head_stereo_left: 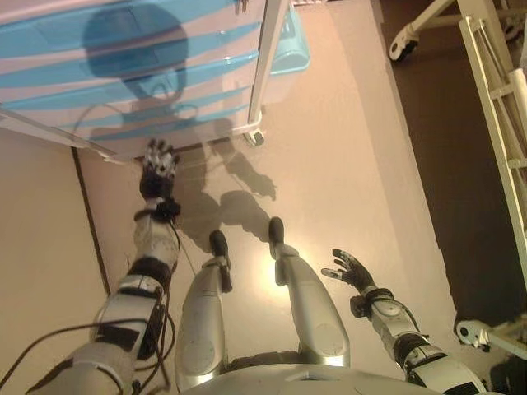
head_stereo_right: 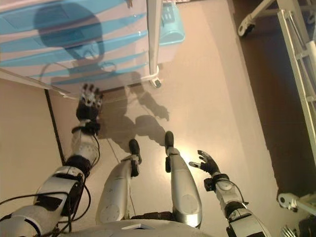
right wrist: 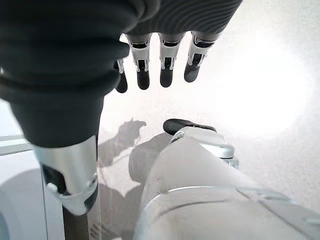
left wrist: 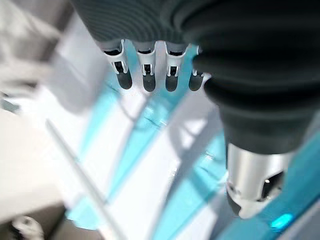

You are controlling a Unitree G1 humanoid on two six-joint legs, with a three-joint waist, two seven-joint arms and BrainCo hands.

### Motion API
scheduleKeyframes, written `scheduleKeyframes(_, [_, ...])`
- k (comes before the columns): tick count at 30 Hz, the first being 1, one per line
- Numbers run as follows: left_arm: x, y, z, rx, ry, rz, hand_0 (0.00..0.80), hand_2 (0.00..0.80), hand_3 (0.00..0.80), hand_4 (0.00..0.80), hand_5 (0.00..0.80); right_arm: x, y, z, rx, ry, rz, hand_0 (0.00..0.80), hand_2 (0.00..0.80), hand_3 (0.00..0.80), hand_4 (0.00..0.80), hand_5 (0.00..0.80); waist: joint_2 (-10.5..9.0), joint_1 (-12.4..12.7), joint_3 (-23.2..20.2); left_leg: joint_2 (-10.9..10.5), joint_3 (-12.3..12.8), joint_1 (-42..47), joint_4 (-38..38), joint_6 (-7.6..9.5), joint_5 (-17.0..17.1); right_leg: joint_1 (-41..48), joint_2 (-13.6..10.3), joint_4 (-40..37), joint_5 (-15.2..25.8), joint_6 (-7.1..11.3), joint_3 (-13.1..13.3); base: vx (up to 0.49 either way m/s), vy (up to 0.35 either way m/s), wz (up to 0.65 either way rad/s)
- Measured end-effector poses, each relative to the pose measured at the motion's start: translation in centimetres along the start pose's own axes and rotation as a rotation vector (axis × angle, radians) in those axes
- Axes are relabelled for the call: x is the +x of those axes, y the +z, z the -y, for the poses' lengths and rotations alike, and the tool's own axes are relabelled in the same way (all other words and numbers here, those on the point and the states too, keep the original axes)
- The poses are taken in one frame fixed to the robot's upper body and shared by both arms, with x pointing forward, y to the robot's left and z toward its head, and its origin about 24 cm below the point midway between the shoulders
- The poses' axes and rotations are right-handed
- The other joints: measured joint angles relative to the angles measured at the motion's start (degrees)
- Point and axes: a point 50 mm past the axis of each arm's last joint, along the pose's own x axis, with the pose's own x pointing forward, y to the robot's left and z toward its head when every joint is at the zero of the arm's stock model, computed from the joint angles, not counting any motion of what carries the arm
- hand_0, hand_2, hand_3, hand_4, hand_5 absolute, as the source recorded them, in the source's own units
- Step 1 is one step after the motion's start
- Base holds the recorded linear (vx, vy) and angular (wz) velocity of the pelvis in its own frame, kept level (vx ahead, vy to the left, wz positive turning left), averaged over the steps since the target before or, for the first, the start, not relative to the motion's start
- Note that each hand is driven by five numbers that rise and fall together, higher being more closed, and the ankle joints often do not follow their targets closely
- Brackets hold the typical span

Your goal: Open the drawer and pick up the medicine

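A white drawer unit (head_stereo_left: 123,74) with translucent blue drawer fronts stands ahead at the upper left; all drawers look shut. No medicine shows in any view. My left hand (head_stereo_left: 159,169) is raised in front of the unit's drawers, fingers straight and open, holding nothing. In the left wrist view its fingers (left wrist: 145,70) point at the blue and white drawer fronts (left wrist: 150,165). My right hand (head_stereo_left: 350,270) hangs low at my right side, fingers relaxed and open, empty, over the floor.
A white frame post (head_stereo_left: 268,58) runs down the unit's right side to a caster (head_stereo_left: 255,136). A light blue bin (head_stereo_left: 290,41) stands behind it. A white rack (head_stereo_left: 494,99) stands on dark flooring at the right, with a caster (head_stereo_left: 471,332) near my right arm.
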Motion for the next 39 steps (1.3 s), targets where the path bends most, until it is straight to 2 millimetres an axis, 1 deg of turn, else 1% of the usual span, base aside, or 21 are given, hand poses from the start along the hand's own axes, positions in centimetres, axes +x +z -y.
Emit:
scheduleKeyframes(3, [3.0, 3.7, 1.4, -0.068, -0.053, 0.138, 0.0, 0.0, 0.0, 0.0, 0.0, 0.2, 0.4, -0.5, -0.01, 0.022, 0.017, 0.0, 0.0, 0.0, 0.0, 0.0, -1.05, -1.1, 0.5, 0.3, 0.0, -2.3, 2.1, 0.62, -0.4, -1.4, 0.1, 0.1, 0.5, 0.38, 0.1, -0.023, -0.034, -0.04])
scheduleKeyframes(4, [3.6, 4.3, 1.6, -0.119, -0.043, 0.155, 0.0, 0.0, 0.0, 0.0, 0.0, 0.2, 0.4, -0.6, -0.004, 0.022, 0.018, 0.0, 0.0, 0.0, 0.0, 0.0, -1.42, -1.5, 0.7, 0.3, 0.0, -2.7, 2.6, 0.76, -0.6, -1.6, 0.0, 0.2, 0.6, 0.52, 0.2, -0.01, -0.035, -0.01])
scheduleKeyframes(7, [4.2, 5.0, 2.0, -0.207, -0.045, 0.207, 0.0, 0.0, 0.0, 0.0, 0.0, 0.2, 0.3, -0.8, 0.013, 0.01, 0.022, 0.0, 0.0, 0.0, 0.0, 0.0, -2.56, -1.8, 1.1, 0.4, 0.0, -4.4, 4.0, 0.93, -1.1, -3.2, 0.0, 1.1, 0.7, 0.69, 0.4, -0.004, -0.017, -0.03])
scheduleKeyframes(9, [5.1, 6.1, 3.0, -0.275, -0.081, 0.262, 0.0, 0.0, 0.0, 0.0, 0.0, 0.1, 0.2, -0.8, 0.03, 0.004, 0.023, 0.0, 0.0, 0.0, 0.0, 0.0, -2.81, -2.2, 1.1, 0.4, -0.1, -5.7, 4.7, 0.99, -1.1, -4.1, 0.0, 1.2, 0.7, 0.78, 0.3, -0.005, 0.001, 0.02])
scheduleKeyframes(12, [5.1, 6.1, 2.8, -0.351, -0.071, 0.288, 0.0, 0.0, 0.0, 0.0, 0.0, 0.1, 0.2, -0.9, 0.037, 0.002, 0.024, 0.0, 0.0, 0.0, 0.0, 0.0, -2.81, -2.9, 1.1, 0.3, 0.0, -5.9, 5.0, 1.08, -1.5, -4.6, -0.1, 2.0, 0.7, 0.87, 0.7, 0.007, 0.009, -0.03])
scheduleKeyframes(16, [5.0, 6.4, 2.9, -0.448, -0.114, 0.351, 0.0, 0.0, 0.0, 0.0, 0.0, -0.1, -0.1, -0.8, 0.038, -0.009, 0.02, 0.0, 0.0, 0.0, 0.0, 0.0, -2.81, -3.7, 1.1, 0.3, 0.0, -6.8, 5.6, 1.11, -1.5, -5.4, 0.0, 2.3, 0.8, 1.11, 1.3, 0.005, 0.018, -0.03])
scheduleKeyframes(19, [5.0, 6.6, 3.2, -0.542, -0.164, 0.401, 0.0, 0.0, 0.0, 0.0, 0.0, -0.3, -0.4, -0.8, 0.039, -0.013, 0.012, 0.0, 0.0, 0.0, 0.0, 0.0, -2.81, -4.5, 1.1, 0.2, 0.0, -7.1, 5.9, 1.24, -1.5, -5.8, 0.0, 2.5, 0.9, 1.21, 1.6, 0.0, 0.0, 0.0])
scheduleKeyframes(21, [5.0, 6.5, 3.7, -0.596, -0.227, 0.422, 0.0, 0.0, 0.0, 0.0, 0.0, -0.5, -0.7, -0.8, 0.04, -0.012, 0.003, 0.0, 0.0, 0.0, 0.0, 0.0, -2.8, -4.6, 1.2, 0.2, 0.2, -7.8, 5.8, 1.46, -1.4, -6.5, -0.1, 2.4, 1.0, 1.36, 1.8, 0.0, 0.0, 0.0])
scheduleKeyframes(22, [5.0, 6.4, 3.9, -0.614, -0.249, 0.432, 0.285, 0.285, 0.285, 0.285, 0.285, -0.6, -1.0, -0.9, 0.042, -0.012, -0.003, 0.0, 0.0, 0.0, 0.0, 0.0, -2.8, -4.6, 1.2, 0.1, 0.2, -7.9, 5.8, 1.52, -1.4, -6.6, -0.1, 2.4, 1.0, 1.38, 1.8, 0.0, 0.0, 0.0])
scheduleKeyframes(23, [4.9, 6.3, 4.1, -0.617, -0.272, 0.439, 0.675, 0.675, 0.675, 0.675, 0.675, -0.7, -1.2, -0.9, 0.043, -0.011, -0.009, 0.0, 0.0, 0.0, 0.0, 0.0, -2.79, -4.5, 1.2, 0.1, 0.1, -8.1, 5.9, 1.69, -1.3, -6.6, -0.1, 2.3, 1.0, 1.4, 1.8, 0.006, 0.01, 0.05])
scheduleKeyframes(24, [4.8, 6.2, 4.4, -0.625, -0.291, 0.442, 0.8, 0.8, 0.8, 0.8, 0.8, -0.8, -1.3, -0.9, 0.044, -0.009, -0.014, 0.0, 0.0, 0.0, 0.0, 0.0, -2.78, -4.4, 1.2, 0.0, 0.0, -8.2, 5.8, 1.97, -1.1, -6.7, -0.1, 2.2, 1.2, 1.57, 1.8, 0.006, 0.007, 0.09])
scheduleKeyframes(25, [4.7, 6.0, 4.9, -0.636, -0.308, 0.448, 0.8, 0.8, 0.8, 0.8, 0.8, -0.9, -1.4, -0.9, 0.044, -0.004, -0.017, 0.0, 0.0, 0.0, 0.0, 0.0, -2.77, -4.4, 1.2, -0.1, -0.1, -8.3, 5.7, 2.1, -1.0, -6.7, -0.2, 2.0, 1.2, 1.58, 1.9, 0.003, 0.001, 0.09])
scheduleKeyframes(29, [4.2, 5.7, 5.2, -0.616, -0.326, 0.44, 0.8, 0.8, 0.8, 0.8, 0.8, -0.8, -1.2, -1.0, 0.044, 0.005, -0.008, 0.0, 0.0, 0.0, 0.0, 0.0, -2.73, -4.4, 1.2, -0.6, -0.2, -7.9, 4.6, 2.29, -1.0, -6.8, -0.7, 1.9, 1.1, 1.57, 1.9, -0.012, -0.024, 0.04])
scheduleKeyframes(31, [3.8, 5.5, 5.2, -0.581, -0.325, 0.392, 0.8, 0.8, 0.8, 0.8, 0.8, -0.8, -1.3, -0.9, 0.042, 0.004, -0.013, 0.0, 0.0, 0.0, 0.0, 0.0, -2.66, -4.1, 1.3, -0.9, -0.1, -6.9, 3.3, 2.67, -0.7, -6.5, -1.2, 2.0, 1.1, 1.57, 1.9, -0.026, -0.029, 0.05])
scheduleKeyframes(33, [3.2, 4.7, 4.9, -0.528, -0.332, 0.303, 0.8, 0.8, 0.8, 0.8, 0.8, -0.8, -1.3, -0.9, 0.043, 0.003, -0.022, 0.0, 0.0, 0.0, 0.0, 0.0, -2.63, -3.4, 1.3, -1.3, -0.1, -5.1, 2.1, 2.81, -0.6, -5.2, -1.4, 2.1, 1.1, 1.57, 1.9, -0.034, -0.041, 0.07])
scheduleKeyframes(37, [0.3, 2.2, 3.2, -0.479, -0.339, 0.096, 0.8, 0.8, 0.8, 0.8, 0.8, -0.8, -1.2, -0.8, 0.018, 0.011, -0.016, 0.0, 0.0, 0.0, 0.0, 0.0, -2.6, -1.4, 1.3, -2.6, -0.4, 0.2, -1.7, 3.25, 0.1, -1.7, -2.3, 2.2, 1.1, 1.57, 1.7, -0.034, -0.053, 0.1])
scheduleKeyframes(39, [-1.5, 0.6, 1.9, -0.463, -0.316, -0.024, 0.8, 0.8, 0.8, 0.8, 0.8, -0.8, -1.0, -0.9, 0.001, 0.021, -0.012, 0.0, 0.0, 0.0, 0.0, 0.0, -2.53, -0.8, 1.3, -3.3, -0.7, 4.2, -4.5, 3.37, 0.9, 1.0, -2.8, 2.1, 1.1, 1.6, 1.4, -0.013, -0.076, 0.16])
